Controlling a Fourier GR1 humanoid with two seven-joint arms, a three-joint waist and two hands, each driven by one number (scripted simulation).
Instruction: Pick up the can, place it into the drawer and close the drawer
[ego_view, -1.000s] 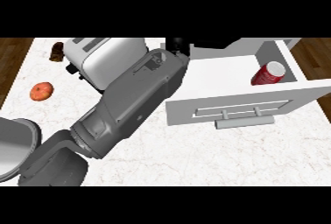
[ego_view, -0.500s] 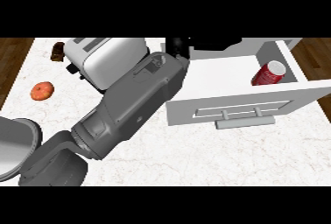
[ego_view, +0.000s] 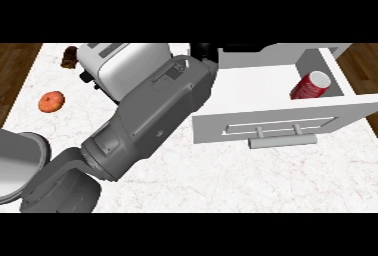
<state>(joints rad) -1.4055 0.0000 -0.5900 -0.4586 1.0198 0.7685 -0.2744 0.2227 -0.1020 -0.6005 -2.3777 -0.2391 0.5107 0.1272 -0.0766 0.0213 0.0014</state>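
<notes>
A red can (ego_view: 310, 85) with a white top leans in the near right corner of the open white drawer (ego_view: 284, 116), whose front panel and handle face me. My left forearm runs from the lower left up to the top centre. Only a black bit of my left hand (ego_view: 206, 51) shows there, at the drawer's far left corner, apart from the can. My right hand is out of view.
A silver toaster (ego_view: 122, 65) stands at the back left, partly under my forearm. An orange fruit (ego_view: 51, 101) lies on the counter at the left, a brown item (ego_view: 70, 57) behind it. A grey round dish (ego_view: 16, 162) sits at the left edge.
My left forearm and hand have crept slightly toward the far edge beside the drawer. The can and the drawer have not moved.
</notes>
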